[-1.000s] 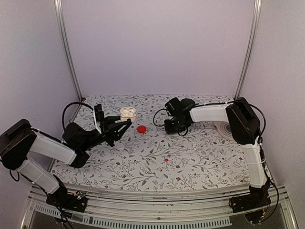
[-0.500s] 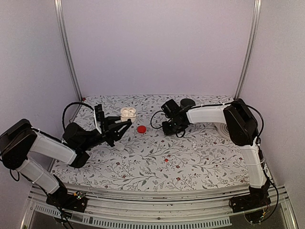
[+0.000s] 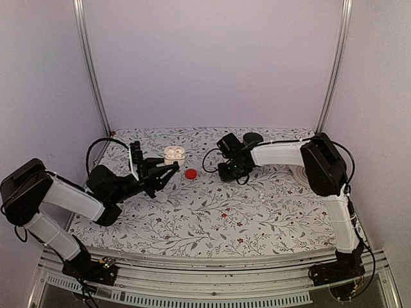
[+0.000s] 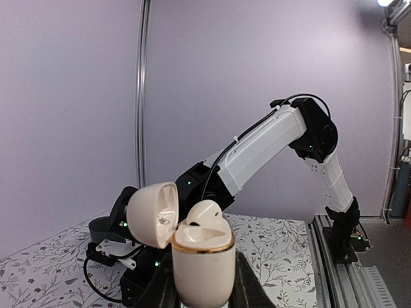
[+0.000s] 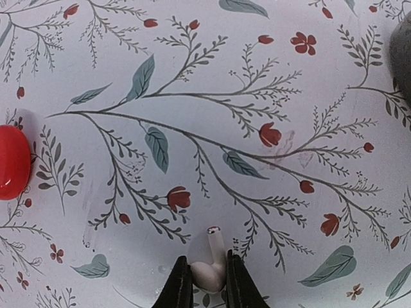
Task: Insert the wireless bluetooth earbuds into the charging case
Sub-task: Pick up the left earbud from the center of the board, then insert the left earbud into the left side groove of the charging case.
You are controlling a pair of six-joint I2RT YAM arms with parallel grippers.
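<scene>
A: As the top view looks down, where is the charging case [image 3: 173,154]?
B: By the far edge of the surface [image 3: 270,218], left of middle, seemingly in the left gripper [image 3: 169,168].
A: Left wrist?
B: Gripper clamped on its base; lid [image 4: 153,213] open, seated earbud [image 4: 204,213] inside.
A: Right wrist?
B: Right gripper [image 5: 207,282] pinching the second earbud [image 5: 209,266].

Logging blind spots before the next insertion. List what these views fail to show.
Left wrist: charging case base, cut off by the bottom edge and fingers; its second hollow, hidden behind the seated earbud.
Right wrist: held earbud's bulb, between the fingers; red disc, cut by the left edge.
Top external: held earbud, under the right gripper.
</scene>
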